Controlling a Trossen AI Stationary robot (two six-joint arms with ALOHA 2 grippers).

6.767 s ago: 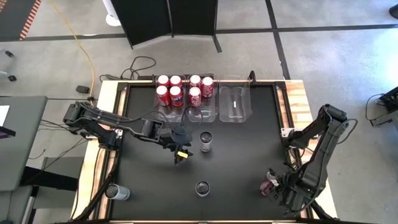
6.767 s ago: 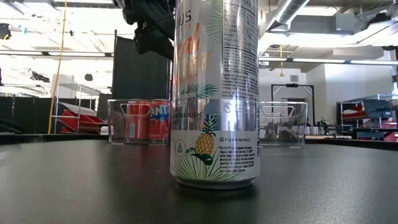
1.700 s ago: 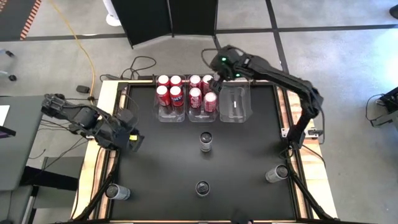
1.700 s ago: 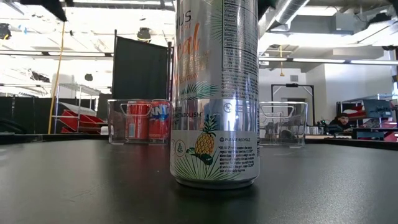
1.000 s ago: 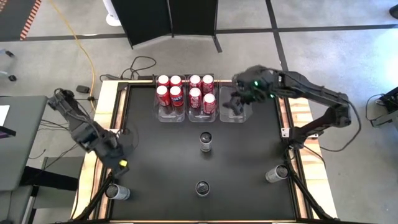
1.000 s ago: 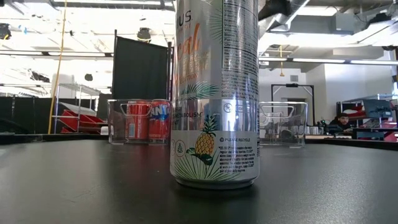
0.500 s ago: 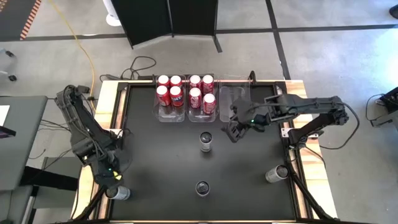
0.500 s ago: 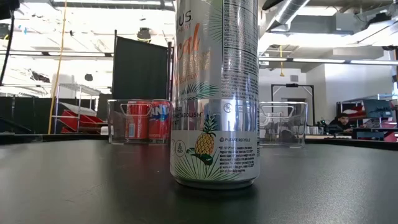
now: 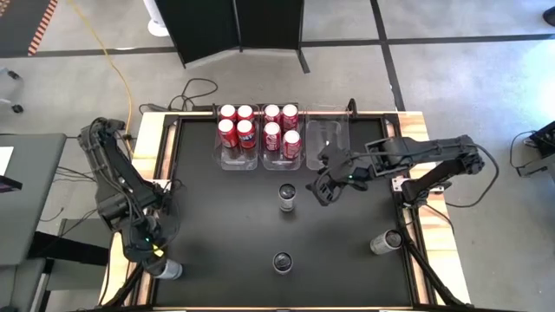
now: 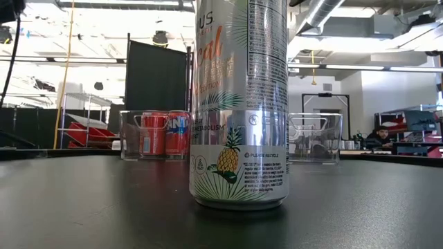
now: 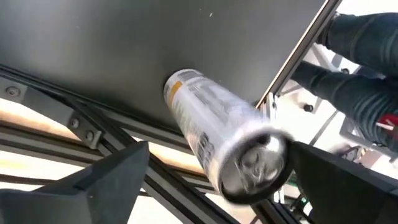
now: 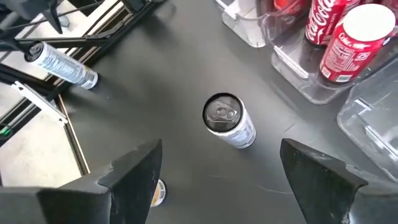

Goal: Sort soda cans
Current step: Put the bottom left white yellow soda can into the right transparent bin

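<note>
Now the left end effector (image 9: 154, 256) hangs over the near left corner of the black worktop (image 9: 217, 225), directly above a silver can (image 9: 166, 269) that stands there. In the left wrist view that can (image 11: 221, 146) sits between the two dark fingers (image 11: 109, 180), which are spread wide and do not touch it. The right end effector (image 9: 323, 192) is out over the middle of the worktop, just to the right of another silver can (image 9: 287, 197); its fingers (image 12: 127, 171) are also spread apart with nothing between them, and the right wrist view looks down on that can's dark top (image 12: 224, 114).

A third silver can (image 9: 282, 261) stands near the front edge at the centre, and in the low view it fills the middle of the picture, printed with a pineapple (image 10: 239, 104). A fourth silver can (image 9: 386, 240) stands at the right edge of the worktop.

At the back stand three clear bins side by side. The left bin (image 9: 222, 158) holds four red cans (image 9: 236, 123), the middle bin (image 9: 275, 162) holds four more red cans (image 9: 282, 124), and the right bin (image 9: 328, 143) has no can in it.

Far off on the right of the low view, a person (image 10: 379, 136) is in the room behind.
</note>
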